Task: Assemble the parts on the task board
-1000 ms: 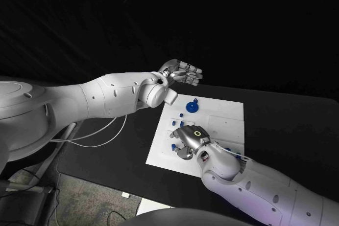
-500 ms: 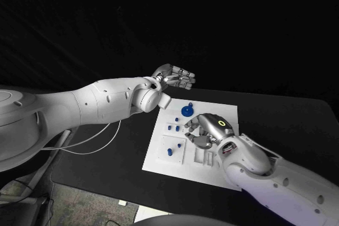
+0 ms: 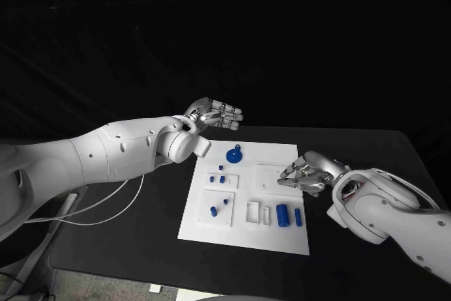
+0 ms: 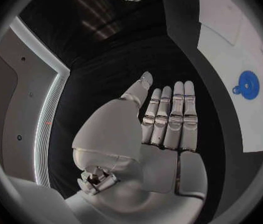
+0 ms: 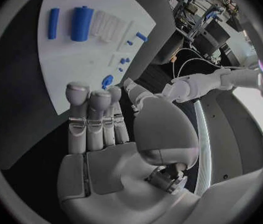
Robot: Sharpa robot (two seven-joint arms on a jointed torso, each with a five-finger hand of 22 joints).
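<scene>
The white task board [image 3: 242,233] lies in the middle of the black table. On it are a round blue disc [image 3: 233,156], small blue pegs [image 3: 216,179] near its left side and two blue cylinders [image 3: 282,215] near the front right. My right hand [image 3: 305,174] hovers over the board's right edge and holds nothing. In the right wrist view its fingers [image 5: 91,119] are curled beside the board [image 5: 75,59] and the cylinders [image 5: 81,23]. My left hand [image 3: 214,113] is raised beyond the board's far left corner, empty, with its fingers [image 4: 171,117] straight; the disc [image 4: 248,84] lies off to its side.
Black table surface [image 3: 131,216] surrounds the board on all sides. A white cable [image 3: 89,210] hangs off the table's left edge under my left arm. White slotted holders [image 3: 253,212] stand on the board beside the cylinders.
The head camera has shifted. My right hand has drawn back from over the board's left and middle parts to its right edge. My left hand stays raised beyond the far left corner.
</scene>
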